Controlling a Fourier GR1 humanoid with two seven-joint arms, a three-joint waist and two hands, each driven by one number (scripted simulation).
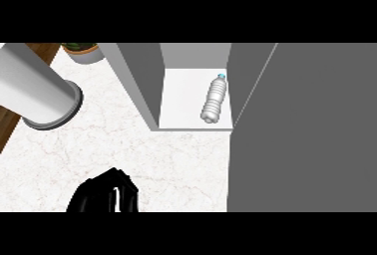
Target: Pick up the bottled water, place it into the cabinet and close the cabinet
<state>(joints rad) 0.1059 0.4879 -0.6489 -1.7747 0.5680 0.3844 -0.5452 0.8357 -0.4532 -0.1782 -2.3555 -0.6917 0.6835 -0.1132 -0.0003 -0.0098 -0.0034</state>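
Observation:
A clear water bottle [214,100] with a blue cap lies on its side on the white floor of the grey cabinet [137,74], cap pointing to the back. The cabinet's grey door [302,129] fills the right side of the view and stands partly swung across, leaving the opening visible. My left hand [104,195] shows at the lower edge, fingers up and relaxed, holding nothing, well in front of the cabinet. My right hand does not show.
A large white cylinder [33,89] with a grey rim reaches in from the upper left over the marble counter [169,159]. A potted plant [83,50] stands at the back left. The counter's wooden edge [7,124] runs along the left.

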